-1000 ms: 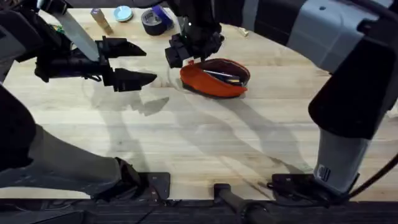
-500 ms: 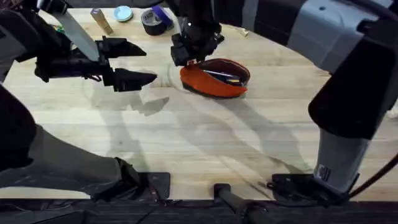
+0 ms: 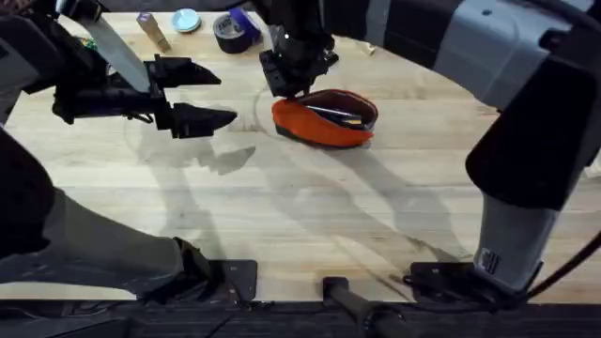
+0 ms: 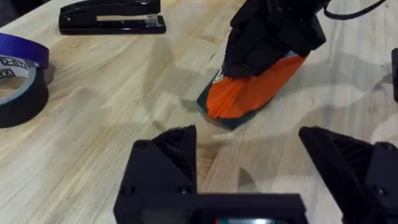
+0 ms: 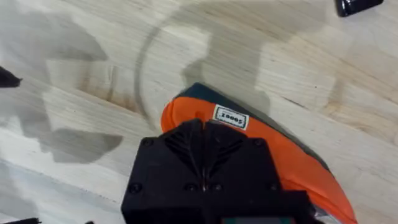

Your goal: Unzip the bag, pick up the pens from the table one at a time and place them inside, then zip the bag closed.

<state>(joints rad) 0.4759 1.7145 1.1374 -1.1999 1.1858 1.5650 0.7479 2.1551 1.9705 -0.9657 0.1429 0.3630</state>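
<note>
right fingers (image 5: 205,163) pinched together on bag (image 5: 292,163), left fingers (image 4: 180,146) spread wide

The table (image 3: 310,207) bears the bag (image 3: 324,120), tape (image 3: 230,33), stapler (image 4: 112,15).

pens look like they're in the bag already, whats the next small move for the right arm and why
Probably pull the zip along the bag to begin closing it. In the overhead view the bag gapes open with the pens inside, and the right gripper, fingers together, sits at the bag's end near the label. The left gripper hangs open, apart from the bag.
</note>
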